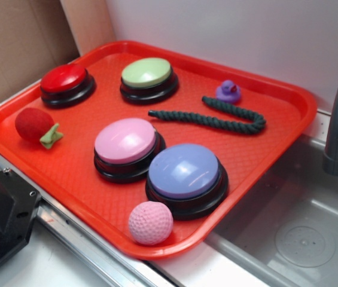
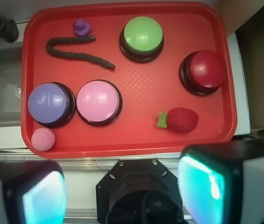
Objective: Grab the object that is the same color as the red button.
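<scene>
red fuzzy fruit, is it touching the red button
No, the red fuzzy fruit lies apart from the red button, with bare tray between them.

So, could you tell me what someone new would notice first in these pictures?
Probably the bright red tray and its four big domed buttons: the red button and a green one at the back, a pink one and a purple one nearer the front. Next, the fuzzy red toy fruit by the left rim, in front of the red button, and a pink dimpled ball at the front edge.
</scene>
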